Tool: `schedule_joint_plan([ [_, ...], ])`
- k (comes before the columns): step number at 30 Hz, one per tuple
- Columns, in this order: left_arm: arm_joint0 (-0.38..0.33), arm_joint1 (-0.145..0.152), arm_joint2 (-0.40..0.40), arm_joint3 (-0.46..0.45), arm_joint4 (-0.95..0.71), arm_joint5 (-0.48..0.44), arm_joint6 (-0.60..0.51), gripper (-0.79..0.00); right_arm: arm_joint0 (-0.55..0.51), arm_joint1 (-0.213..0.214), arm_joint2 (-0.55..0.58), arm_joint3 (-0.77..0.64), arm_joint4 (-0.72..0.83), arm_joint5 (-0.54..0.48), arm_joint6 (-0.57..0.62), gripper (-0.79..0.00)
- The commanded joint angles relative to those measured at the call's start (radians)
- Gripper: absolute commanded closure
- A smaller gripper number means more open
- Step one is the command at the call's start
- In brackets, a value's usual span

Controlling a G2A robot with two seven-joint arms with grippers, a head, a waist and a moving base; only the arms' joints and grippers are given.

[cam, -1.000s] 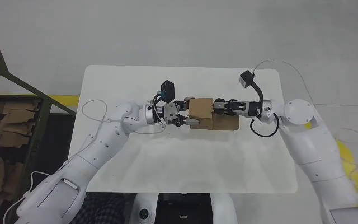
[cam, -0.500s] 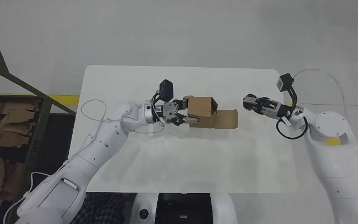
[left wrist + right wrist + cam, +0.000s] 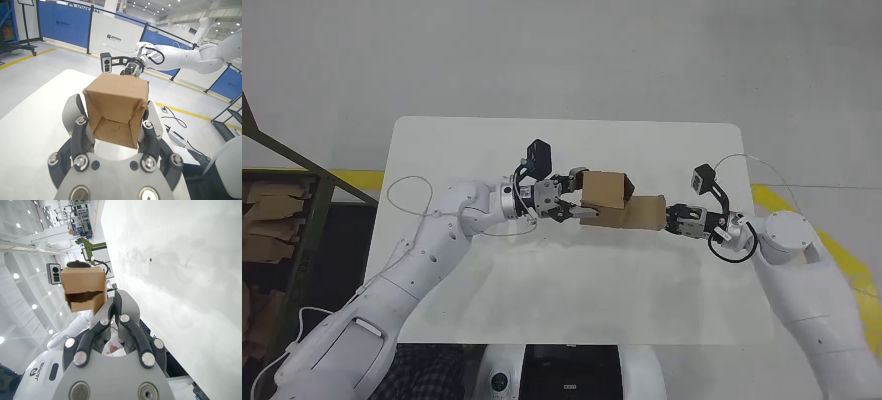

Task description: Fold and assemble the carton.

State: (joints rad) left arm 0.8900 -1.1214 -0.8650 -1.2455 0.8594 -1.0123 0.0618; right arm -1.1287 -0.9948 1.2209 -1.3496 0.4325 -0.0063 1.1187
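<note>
Carton [image 3: 602, 188] from the top: held over the desk [image 3: 592, 295]. Left wrist: our left fingers [image 3: 72, 108] clamp its open end. Right wrist: our right fingers [image 3: 126, 304] are together beside the loose flap [image 3: 83, 306]; pushing off-line, we could buckle it.

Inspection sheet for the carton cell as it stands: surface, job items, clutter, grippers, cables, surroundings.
surface: white table, lightly smudged.
job's things: brown carton, near end open, flap sticking out toward the right arm.
clutter: one small dark speck on the table.
grippers: left gripper shut on the carton; right gripper shut at the flap's end, contact unclear.
cables: thin wire loop off the left arm; black cable at the right wrist.
surroundings: rack holding cardboard; yellow floor lines.
</note>
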Motion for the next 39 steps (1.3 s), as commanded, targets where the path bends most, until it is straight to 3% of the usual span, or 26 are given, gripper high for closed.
schedule_joint_plan([
  [1, -0.001, -0.002, 0.002, 0.002, 0.000, 0.000, -0.005, -0.560, 0.016, -0.004, -0.016, 0.014, 0.001, -0.003, 0.004, 0.000],
  [18, -0.004, -0.009, 0.004, 0.010, 0.063, 0.007, -0.021, -0.560, 0.063, -0.011, -0.033, 0.010, -0.005, -0.017, 0.007, 0.000],
  [39, -0.002, -0.022, 0.010, 0.012, 0.092, 0.000, -0.049, -0.573, 0.117, -0.010, -0.079, -0.039, -0.174, 0.096, -0.038, 0.000],
])
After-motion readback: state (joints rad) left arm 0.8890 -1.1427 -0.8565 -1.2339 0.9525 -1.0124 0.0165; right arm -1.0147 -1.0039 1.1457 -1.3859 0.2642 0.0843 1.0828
